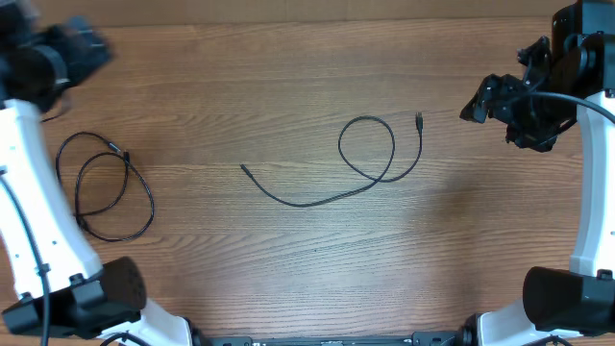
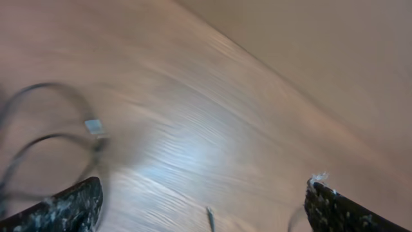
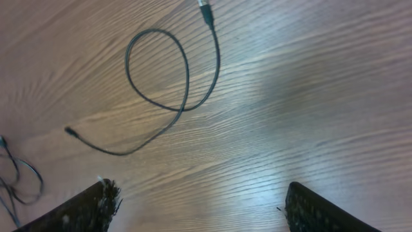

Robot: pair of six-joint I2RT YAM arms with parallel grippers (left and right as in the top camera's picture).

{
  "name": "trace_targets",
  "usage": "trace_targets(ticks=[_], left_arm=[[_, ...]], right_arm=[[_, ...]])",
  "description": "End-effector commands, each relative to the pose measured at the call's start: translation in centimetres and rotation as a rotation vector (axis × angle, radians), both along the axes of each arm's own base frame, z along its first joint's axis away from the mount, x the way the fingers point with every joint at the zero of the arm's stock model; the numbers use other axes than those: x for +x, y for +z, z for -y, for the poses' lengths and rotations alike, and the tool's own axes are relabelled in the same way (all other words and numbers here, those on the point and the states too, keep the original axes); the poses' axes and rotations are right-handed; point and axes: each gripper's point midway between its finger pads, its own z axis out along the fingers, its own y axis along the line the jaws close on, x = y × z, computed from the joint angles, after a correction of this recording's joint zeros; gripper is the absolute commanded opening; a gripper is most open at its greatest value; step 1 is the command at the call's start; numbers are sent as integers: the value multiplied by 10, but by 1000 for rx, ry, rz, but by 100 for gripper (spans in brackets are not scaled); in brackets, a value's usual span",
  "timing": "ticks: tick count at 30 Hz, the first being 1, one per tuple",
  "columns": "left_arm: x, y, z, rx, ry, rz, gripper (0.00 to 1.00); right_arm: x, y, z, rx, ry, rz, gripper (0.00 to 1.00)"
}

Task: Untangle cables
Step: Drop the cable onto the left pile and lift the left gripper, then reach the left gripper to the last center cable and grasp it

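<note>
plainly, left claw [image 2: 203, 193] and right claw [image 3: 196, 193] gape empty above the wooden table [image 1: 288, 269] bearing two separate cables [image 1: 339, 144].

Two thin black cables on one wooden table [image 1: 288, 77]: one looped cable [image 1: 384, 180] at the centre of the overhead frame, with a single loop and two ends in view, and one coiled cable [image 1: 120, 152] at the left edge, showing two loops

Two white arms, the left arm [image 1: 38, 211] and the right arm [image 1: 596, 192]

Two grippers, the left gripper [image 2: 203, 190] and the right gripper [image 3: 201, 190], each with two dark fingers [image 3: 84, 212]
</note>
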Motion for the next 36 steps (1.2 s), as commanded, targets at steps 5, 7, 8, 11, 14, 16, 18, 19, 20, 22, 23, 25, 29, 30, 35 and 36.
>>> trace_targets(ticks=[5,7,8,11,14,16,18,19,20,22,23,25,29,30,35,36], left_arm=[[7,-5,147,139,-580,49,100],[3,-12,184,182,-723,54,100],[-1,-19,203,207,-805,52,99],[-13,-37,248,254,-985,28,100],[-20,-56,275,298,-1041,-24,100],[-22,-67,285,315,-1020,-65,100],[-22,-73,290,319,-975,-97,100],[-23,-75,293,309,-946,-111,100],[-24,-77,297,289,-922,-124,100],[-34,-82,317,214,-928,-151,100],[-37,-86,324,207,-949,-156,100],[-40,-96,338,225,-990,-166,99],[-49,-132,372,266,-1095,-215,99],[-50,-142,379,269,-1110,-231,100],[-53,-200,410,278,-1173,-318,99],[-54,-208,414,280,-1179,-330,100]], right_arm=[[-5,4,55,-10,-240,-1,85],[-8,5,69,2,-286,2,88],[-9,6,75,5,-305,3,93],[-17,6,92,4,-355,3,99],[-33,1,98,4,-376,-14,99],[-49,-4,94,4,-370,-33,99],[-65,-9,87,6,-359,-49,99],[-73,-12,83,7,-353,-58,99],[-81,-14,79,8,-349,-63,99],[-104,-21,65,11,-338,-75,100],[-111,-23,60,10,-333,-70,100],[-120,-25,54,3,-323,-46,100],[-135,-28,42,-10,-304,7,100],[-138,-29,40,-6,-301,7,100],[-145,-36,25,53,-229,-4,100],[-145,-38,22,70,-208,-4,100]])
